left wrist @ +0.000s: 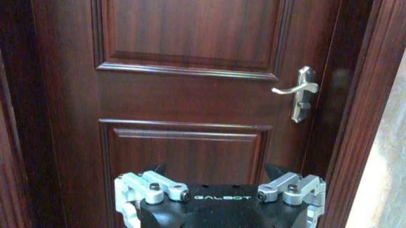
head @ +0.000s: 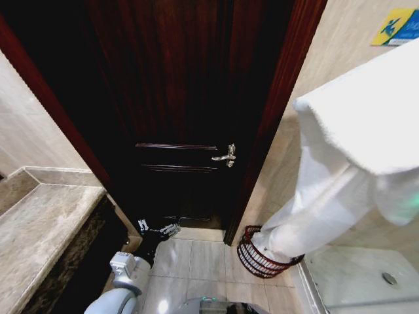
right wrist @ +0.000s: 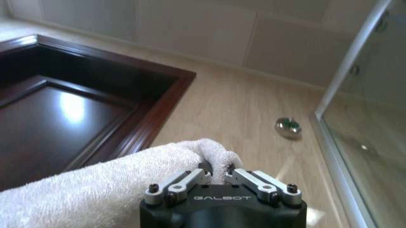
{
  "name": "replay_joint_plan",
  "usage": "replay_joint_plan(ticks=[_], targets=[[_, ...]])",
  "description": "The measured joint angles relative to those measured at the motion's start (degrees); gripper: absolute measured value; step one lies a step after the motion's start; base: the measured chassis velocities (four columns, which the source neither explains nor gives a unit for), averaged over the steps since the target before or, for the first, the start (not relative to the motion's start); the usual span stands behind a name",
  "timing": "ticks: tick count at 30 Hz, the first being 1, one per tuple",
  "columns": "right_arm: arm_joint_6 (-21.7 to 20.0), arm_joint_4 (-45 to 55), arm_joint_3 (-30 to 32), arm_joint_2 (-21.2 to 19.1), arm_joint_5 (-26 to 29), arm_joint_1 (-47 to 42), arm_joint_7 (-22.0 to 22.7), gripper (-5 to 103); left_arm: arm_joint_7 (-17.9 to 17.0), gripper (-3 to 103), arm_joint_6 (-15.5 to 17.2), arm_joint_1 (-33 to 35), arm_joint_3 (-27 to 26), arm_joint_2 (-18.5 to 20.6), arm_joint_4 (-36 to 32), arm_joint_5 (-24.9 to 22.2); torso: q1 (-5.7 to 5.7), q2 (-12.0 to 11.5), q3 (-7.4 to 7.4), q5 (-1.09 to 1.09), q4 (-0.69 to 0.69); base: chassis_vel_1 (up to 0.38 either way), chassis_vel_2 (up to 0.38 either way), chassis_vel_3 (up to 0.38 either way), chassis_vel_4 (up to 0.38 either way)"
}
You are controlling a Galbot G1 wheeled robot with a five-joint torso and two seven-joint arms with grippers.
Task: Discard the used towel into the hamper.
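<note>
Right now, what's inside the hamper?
The towel's lower end hangs into the hamper, with the right hand gripping its upper part. The towel hides the hamper's bottom, so anything else inside can't be seen.

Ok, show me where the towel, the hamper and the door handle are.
towel [head: 353, 124]: head view, on the broad white fold near the top.
hamper [head: 252, 261]: head view, on its dark wire wall, facing the camera.
door handle [left wrist: 295, 89]: left wrist view, on the silver lever.

Dark wooden door [head: 190, 98] at twelve o'clock, silver lever handle [head: 226, 156] at centre; marble counter [head: 39, 229] at eight o'clock.
</note>
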Motion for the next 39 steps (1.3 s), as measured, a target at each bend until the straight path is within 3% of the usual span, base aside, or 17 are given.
replay_joint_plan(ticks=[9,15,39], targets=[[1.74,-3.78,-4.84,1.33,-3.0,2.44,0.28,6,0.0,100,0.0,0.0,0.0,0.0,0.0,0.0,0.02,-0.01,0.01,0.0,-0.01,0.0,0.0,0.0,0.0],[6.22,-9.96,-8.24,4.47,-6.63,2.57,0.45,6,0.0,100,0.0,0.0,0.0,0.0,0.0,0.0,0.02,0.0,0.01,0.0,-0.01,0.0,0.0,0.0,0.0],[12.93,-14.38,-12.32,12.97,-14.08,-2.6,-0.86,6,0.0,100,0.0,0.0,0.0,0.0,0.0,0.0,0.02,0.0,0.0,-0.01,-0.01,0.0,0.0,0.0,0.0]])
